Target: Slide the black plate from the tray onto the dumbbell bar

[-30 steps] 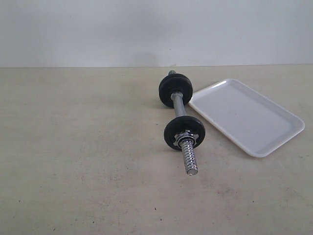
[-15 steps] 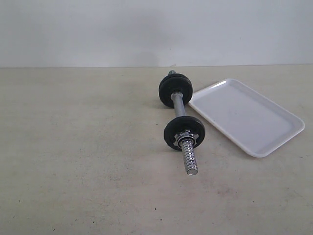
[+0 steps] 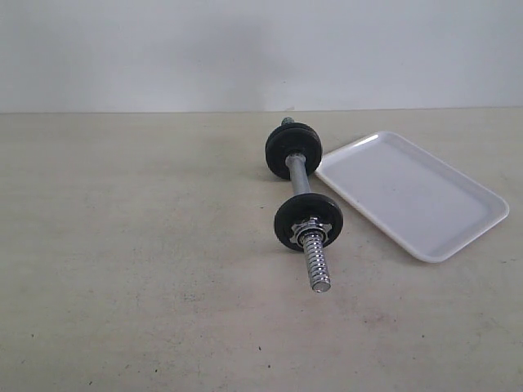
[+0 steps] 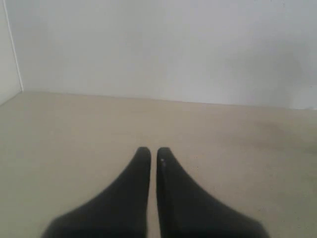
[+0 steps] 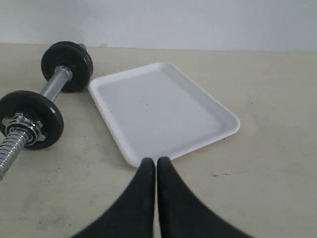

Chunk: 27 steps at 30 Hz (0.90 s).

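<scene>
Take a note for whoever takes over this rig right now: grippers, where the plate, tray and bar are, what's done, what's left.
Grippers: left gripper shut, empty; right gripper shut, empty, pointing at the tray.
Things: dumbbell bar lies on the table beside the tray; near black plate with collar nut outside it; far black weight, one plate or two unclear. No plate on the tray.
Done: loading, apparently. Left: nothing visible.

Ext. low, front-on; tray (image 3: 409, 192) shared w/ R-wrist.
</scene>
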{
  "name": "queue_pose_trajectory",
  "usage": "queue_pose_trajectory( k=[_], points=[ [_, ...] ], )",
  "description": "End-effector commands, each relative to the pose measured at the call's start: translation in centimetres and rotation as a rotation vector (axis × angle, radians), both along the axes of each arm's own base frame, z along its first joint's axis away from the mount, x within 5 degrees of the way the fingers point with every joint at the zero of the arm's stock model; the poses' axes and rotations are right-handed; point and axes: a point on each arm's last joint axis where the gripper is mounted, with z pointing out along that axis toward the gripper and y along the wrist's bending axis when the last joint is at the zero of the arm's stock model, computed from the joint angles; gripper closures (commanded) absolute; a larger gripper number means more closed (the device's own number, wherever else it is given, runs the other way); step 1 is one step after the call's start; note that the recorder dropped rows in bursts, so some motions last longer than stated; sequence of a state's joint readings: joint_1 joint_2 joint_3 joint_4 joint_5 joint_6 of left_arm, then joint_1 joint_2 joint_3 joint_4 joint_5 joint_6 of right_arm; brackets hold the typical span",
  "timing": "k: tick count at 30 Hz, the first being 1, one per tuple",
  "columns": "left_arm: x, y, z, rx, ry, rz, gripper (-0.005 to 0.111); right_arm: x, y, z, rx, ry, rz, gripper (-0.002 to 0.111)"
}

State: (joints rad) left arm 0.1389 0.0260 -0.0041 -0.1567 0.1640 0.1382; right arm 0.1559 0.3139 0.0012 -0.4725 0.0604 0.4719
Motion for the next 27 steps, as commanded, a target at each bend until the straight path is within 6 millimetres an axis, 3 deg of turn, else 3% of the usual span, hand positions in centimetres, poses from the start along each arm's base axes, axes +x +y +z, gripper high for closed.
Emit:
queue_pose_trajectory(
  k=[1,6,27],
  points=[
    [-0.03,0.00,0.01,-0.017,-0.016,0.002,0.102,0.01,0.09,0.14,-0.032,-0.017,0.020,0.109],
    [-0.03,-0.01,-0.08,-0.051,-0.011,0.004,0.102,0.09,0.38,0.65,-0.003,-0.072,0.045,0.109],
    [-0.08,-0.08,-0.52,-0.048,0.039,-0.002,0.102,-0.03,0.00,-0.02,0.059,0.014,-0.017,0.109]
  ],
)
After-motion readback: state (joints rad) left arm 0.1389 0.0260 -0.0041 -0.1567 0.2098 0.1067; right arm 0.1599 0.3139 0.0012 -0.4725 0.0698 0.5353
